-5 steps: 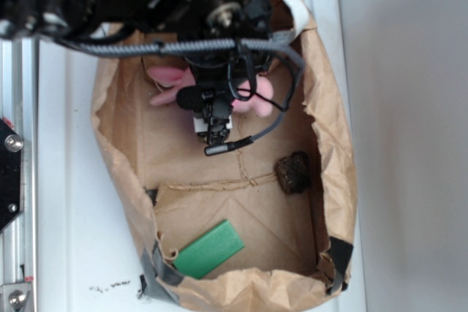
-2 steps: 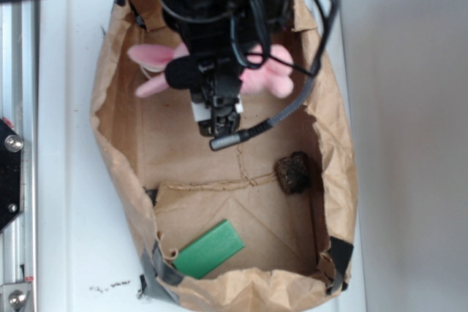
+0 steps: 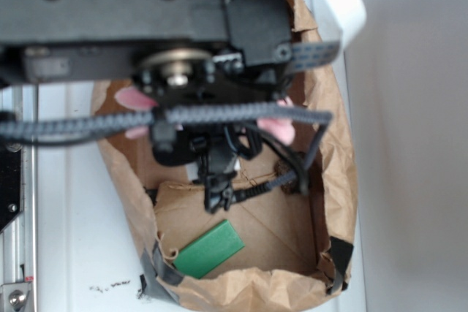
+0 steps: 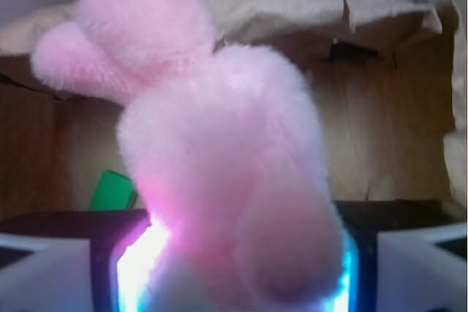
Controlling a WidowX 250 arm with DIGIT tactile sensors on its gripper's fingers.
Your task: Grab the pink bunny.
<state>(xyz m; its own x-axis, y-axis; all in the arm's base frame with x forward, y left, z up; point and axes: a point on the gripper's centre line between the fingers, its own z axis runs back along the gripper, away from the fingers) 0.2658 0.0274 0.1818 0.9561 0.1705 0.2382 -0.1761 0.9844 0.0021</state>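
The pink bunny [image 4: 219,158] fills the wrist view, its fluffy body wedged between my two fingers and its ears pointing up and left. My gripper [image 4: 234,272] is shut on it, with a finger [image 4: 66,268] on each side at the bottom edge. In the exterior view the black arm looms large and covers most of the bunny. Only a pink ear tip [image 3: 131,97] at the left and a pink limb [image 3: 279,129] at the right stick out from under it. The bunny hangs above the floor of the brown paper bag [image 3: 338,180].
A green flat block [image 3: 208,248] lies on the bag floor near the front; it also shows in the wrist view [image 4: 111,191]. The bag's crumpled walls [image 4: 380,27] rise all round. A white surface [image 3: 80,239] surrounds the bag, with a metal rail [image 3: 14,202] at the left.
The arm has risen toward the exterior camera with the bunny in its grip and now covers the upper half of the bag. The brown lump is now mostly hidden behind the cable.
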